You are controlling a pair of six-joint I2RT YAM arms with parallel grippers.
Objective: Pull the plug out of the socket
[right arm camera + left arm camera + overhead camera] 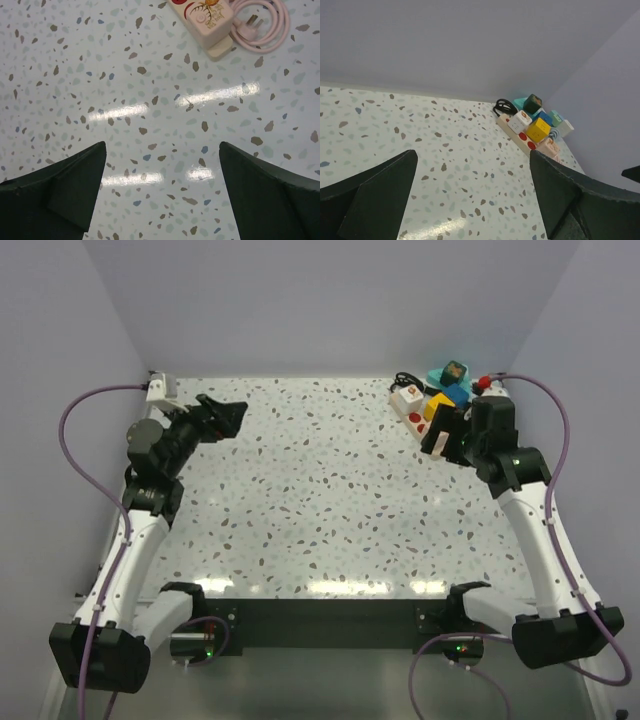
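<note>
Nearest, at the lower edge of the top view, stand the two arm bases. The left gripper (230, 416) hangs over the upper left of the table (320, 510). Its claw is spread wide and holds nothing; between its fingers (375, 195) there is only the speckled surface. The right gripper (445, 432) is at the upper right, also spread wide and empty. It hovers just beside the near end of the socket (408, 405). In the right wrist view that end sits at the top of the frame, apart from the fingers, with a pink cable (265, 25) looped beside it.

Farther back, the socket lies diagonally in the upper right corner. A white cube (521, 120) and a pink cube sit on it, a yellow cube (538, 129) and other coloured blocks lie beside it, and a black cord (505, 106) is coiled at its far end. The plug itself I cannot pick out with certainty among them.

I judge the plug to be light, rigid and rather smooth. It is better pinched across its body, because the cord is soft and would only stretch. The strip looks light too and may lift with it, so it probably needs holding down.

No writing can be read. There are only small orange drawings on the near end of the socket and on the white cube, and an orange mark on a dark cube (455, 370).
</note>
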